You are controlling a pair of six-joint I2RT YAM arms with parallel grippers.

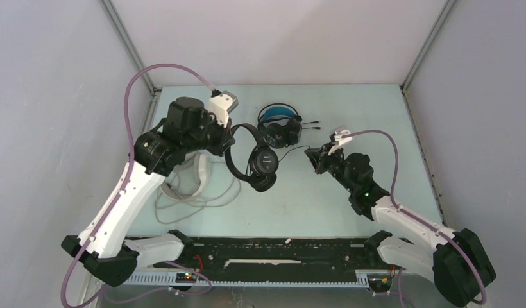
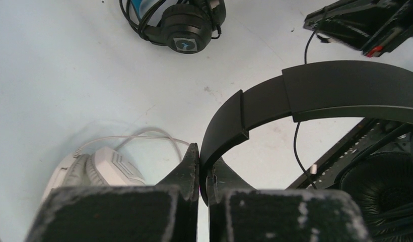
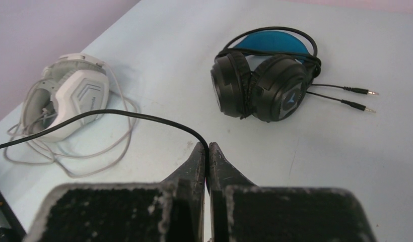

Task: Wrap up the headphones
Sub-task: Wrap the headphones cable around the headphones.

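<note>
Evidently, the all-black headphones (image 1: pixel 263 160) were held by the left gripper (image 2: pixel 200 151), its fingers clamped on the headband (image 2: pixel 320 91), which arched rightward from them. The right gripper (image 3: pixel 208 147) was pinched shut on the cable (image 3: pixel 119 115), which trailed leftward from its fingers toward the headset.

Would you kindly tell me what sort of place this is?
Most likely a robotics lab test cell: plain grey walls box in a pale table, two arms stand on a black mounting rail, and white, blue-banded and black headsets serve as props.
</note>
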